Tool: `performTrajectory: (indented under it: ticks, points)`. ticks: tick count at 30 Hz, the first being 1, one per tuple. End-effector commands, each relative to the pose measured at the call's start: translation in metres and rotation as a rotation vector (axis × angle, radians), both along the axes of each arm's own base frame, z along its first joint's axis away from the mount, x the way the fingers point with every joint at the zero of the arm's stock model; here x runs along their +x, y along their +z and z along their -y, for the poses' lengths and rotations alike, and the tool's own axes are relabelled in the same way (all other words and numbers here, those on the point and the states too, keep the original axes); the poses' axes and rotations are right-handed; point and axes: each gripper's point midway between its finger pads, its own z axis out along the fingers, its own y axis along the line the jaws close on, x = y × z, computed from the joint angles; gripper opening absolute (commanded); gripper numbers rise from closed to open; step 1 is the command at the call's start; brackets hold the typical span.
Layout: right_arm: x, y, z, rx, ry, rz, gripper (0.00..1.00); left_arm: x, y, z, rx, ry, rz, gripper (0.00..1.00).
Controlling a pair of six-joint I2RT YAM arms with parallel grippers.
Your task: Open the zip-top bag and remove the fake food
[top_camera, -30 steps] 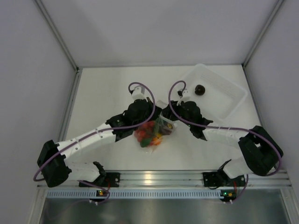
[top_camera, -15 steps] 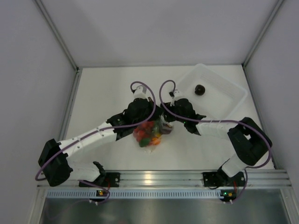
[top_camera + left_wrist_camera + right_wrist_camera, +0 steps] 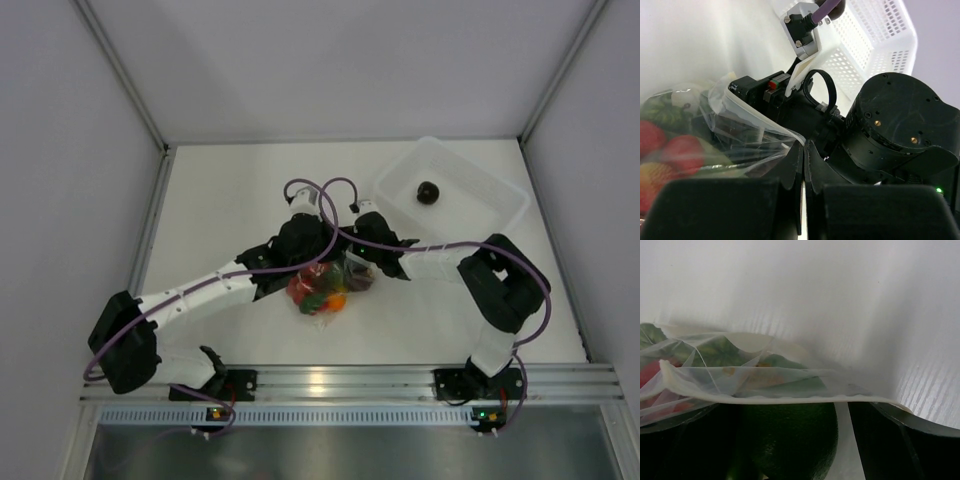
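At the left end effector [image 3: 801, 150] the two fingers are pressed together with only a thin slit between them, and the clear film of the zip-top bag [image 3: 742, 131] runs straight into that pinch. The right end effector [image 3: 785, 412] sits just opposite with its fingers set wide apart. The bag's pale rim stretches across the gap and reaches the right-hand finger, but I cannot tell whether that finger bears on the film.

Between those spread fingers, behind the plastic, lies a large dark green piece [image 3: 790, 440] of the fake food [image 3: 318, 288]. Red, orange and green pieces are bunched together in the bag's belly — all of them under the film.

From above, the bag lies on the white desk [image 3: 230, 200] near the middle, with both wrists meeting at its far edge. A white perforated tub [image 3: 490, 215] stands further back on the right, well apart from the bag, with one dark round piece [image 3: 428, 192] inside it.
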Motion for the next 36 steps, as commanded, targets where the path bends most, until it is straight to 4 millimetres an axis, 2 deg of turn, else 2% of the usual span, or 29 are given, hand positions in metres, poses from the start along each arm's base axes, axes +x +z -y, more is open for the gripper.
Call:
performTrajectory:
  ticks: [1,5,6,9,12,13,15,16,21,22,24,27,28,32,36]
  points:
    - [-0.008,-0.022,0.011,-0.101,-0.043,-0.044,0.85,0.008,0.009,0.006,-0.055,0.023,0.033,0.0]
    - [-0.008,-0.027,0.014,-0.111,-0.059,-0.041,0.82,0.01,-0.003,0.009,-0.041,0.028,0.006,0.0]
    - [-0.006,-0.025,0.012,-0.102,-0.064,-0.03,0.72,0.01,-0.004,0.01,-0.042,0.026,0.003,0.0]
    - [-0.001,-0.011,0.014,-0.078,-0.085,0.015,0.54,0.01,-0.005,0.011,-0.038,0.023,0.003,0.0]
    - [0.0,0.011,0.017,-0.063,-0.085,0.059,0.42,0.012,-0.006,0.007,-0.026,0.04,0.014,0.0]
    - [0.0,0.023,0.016,-0.042,-0.084,0.079,0.41,0.013,-0.007,0.005,-0.018,0.043,0.017,0.0]
    - [-0.002,0.033,0.018,-0.039,-0.078,0.091,0.4,0.013,-0.01,0.002,-0.008,0.057,0.019,0.0]
    - [-0.002,0.047,0.019,-0.018,-0.079,0.113,0.39,0.015,-0.01,0.0,-0.004,0.064,0.023,0.0]
    - [-0.009,0.075,0.028,0.002,-0.081,0.155,0.37,0.016,-0.019,-0.004,0.014,0.079,0.012,0.0]
    - [-0.01,0.086,0.031,0.016,-0.087,0.175,0.37,0.016,-0.021,-0.003,0.016,0.08,0.009,0.0]
    - [-0.013,0.093,0.037,0.009,-0.09,0.184,0.37,0.016,-0.024,-0.004,0.018,0.083,0.002,0.0]
    - [-0.016,0.112,0.043,0.023,-0.096,0.222,0.36,0.018,-0.023,-0.006,0.019,0.092,0.006,0.0]
    - [-0.018,0.124,0.045,0.044,-0.1,0.246,0.36,0.019,-0.022,-0.007,0.018,0.096,0.007,0.0]
    - [-0.023,0.133,0.057,0.017,-0.109,0.25,0.35,0.02,-0.023,-0.011,0.011,0.111,0.002,0.0]
    - [-0.024,0.13,0.068,-0.001,-0.122,0.246,0.35,0.022,-0.02,-0.018,-0.006,0.148,0.005,0.0]
